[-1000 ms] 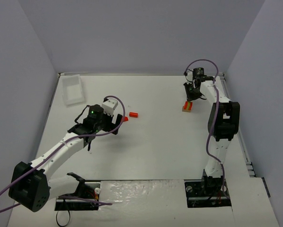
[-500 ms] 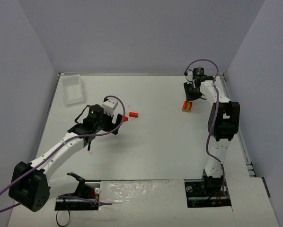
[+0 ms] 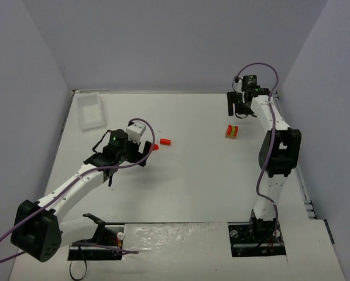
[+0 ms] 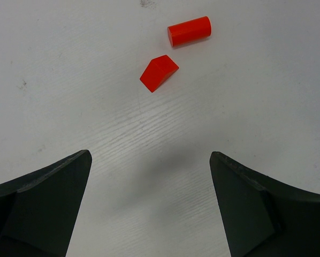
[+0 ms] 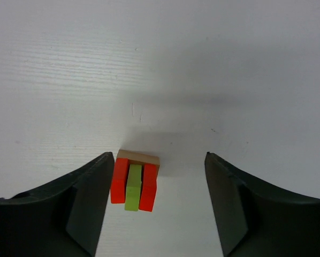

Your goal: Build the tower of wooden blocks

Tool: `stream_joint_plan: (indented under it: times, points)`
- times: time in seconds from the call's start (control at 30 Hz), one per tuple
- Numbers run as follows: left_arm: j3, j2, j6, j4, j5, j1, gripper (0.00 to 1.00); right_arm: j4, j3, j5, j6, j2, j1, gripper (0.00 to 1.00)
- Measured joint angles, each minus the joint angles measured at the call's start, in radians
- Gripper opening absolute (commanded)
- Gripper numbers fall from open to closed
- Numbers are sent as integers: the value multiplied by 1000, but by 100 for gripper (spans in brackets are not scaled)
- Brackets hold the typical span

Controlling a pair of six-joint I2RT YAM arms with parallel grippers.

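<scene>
The wood block tower [image 3: 232, 131] stands at the right of the table: a tan base [image 5: 138, 157] carrying two red blocks [image 5: 119, 179] with a yellow-green stick [image 5: 133, 187] between them. My right gripper [image 5: 158, 160] hovers open above and behind it, holding nothing; in the top view the right gripper [image 3: 235, 109] is clear of the stack. A red cylinder [image 4: 189, 31] and a red wedge [image 4: 159, 72] lie loose near mid-table. My left gripper [image 4: 149, 155] is open just short of them, and in the top view the left gripper [image 3: 146, 153] sits beside the wedge [image 3: 154, 147].
A clear white tray [image 3: 90, 110] sits at the back left corner. Walls close off the table at the left, back and right. The right arm's purple cable loops above its wrist.
The right gripper has opened, let go of the stack and drawn up and back from it. The tower stays where it was. The left arm has not moved.
</scene>
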Motion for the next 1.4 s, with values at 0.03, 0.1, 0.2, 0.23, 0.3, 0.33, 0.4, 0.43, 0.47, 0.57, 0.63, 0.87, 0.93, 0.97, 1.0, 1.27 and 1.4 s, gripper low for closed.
stream_joint_plan:
  times: [0.03, 0.1, 0.2, 0.23, 0.3, 0.33, 0.4, 0.43, 0.47, 0.57, 0.63, 0.87, 0.93, 0.97, 1.0, 1.27, 1.4]
  points:
    - [0, 0, 0, 0, 0, 0, 91, 2, -7, 6, 12, -11, 0, 76]
    - [0, 0, 0, 0, 0, 0, 91, 6, -32, 14, 43, -38, 0, 79]
    - [0, 0, 0, 0, 2, 0, 91, 6, -96, 15, 103, -95, 1, 81]
    - [0, 0, 0, 0, 3, 0, 91, 3, -112, 15, 118, -107, 3, 81]
    - [0, 0, 0, 0, 4, 0, 91, 3, -141, 15, 148, -126, 9, 81]
    - [0, 0, 0, 0, 4, 0, 91, 4, -155, 15, 164, -131, 14, 81]
    - [0, 0, 0, 0, 4, 0, 91, 4, -179, 15, 191, -134, 26, 81]
    - [0, 0, 0, 0, 4, 0, 91, 3, -189, 15, 202, -134, 32, 81]
    - [0, 1, 0, 0, 4, 0, 91, 1, -198, 16, 213, -134, 38, 81]
    - [0, 2, 0, 0, 4, 0, 91, -4, -204, 18, 235, -133, 50, 81]
    - [0, 2, 0, 0, 5, 0, 91, -4, -204, 20, 244, -132, 55, 80]
    - [0, 2, 0, 0, 4, 0, 91, 0, -203, 62, 268, -99, 56, 77]
    - [0, 2, 0, 0, 4, 0, 91, 1, -203, 72, 273, -80, 56, 75]
    - [0, 2, 0, 0, 4, 0, 91, 1, -203, 76, 274, -71, 56, 74]
    - [0, 2, 0, 0, 4, 0, 91, 1, -203, 78, 276, -62, 54, 72]
    - [0, 9, 0, 0, 4, 0, 91, 3, -201, 86, 287, -41, 52, 60]
    - [0, 12, 0, 0, 4, 0, 91, 9, -201, 89, 295, -41, 51, 57]
